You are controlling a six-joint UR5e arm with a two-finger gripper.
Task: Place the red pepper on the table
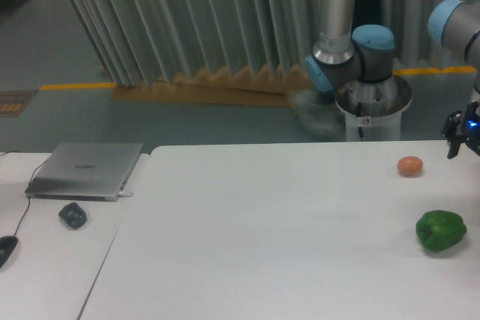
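The red pepper does not show in this view; it is hidden or out of frame. The large white table (262, 230) fills the lower part of the view. My gripper (459, 139) is a dark shape with a small blue light at the far right edge, just above the table's back right corner. The frame border cuts it off, so I cannot tell how its jaws stand or whether it holds anything. The arm's grey and blue joints (352, 50) stand behind the table's far edge.
A green bell pepper (441, 230) lies on the table near the right edge. A small orange-brown egg-like ball (409, 165) lies behind it. On the adjoining white desk at the left are a closed laptop (86, 170), a dark mouse (73, 215) and a cable.
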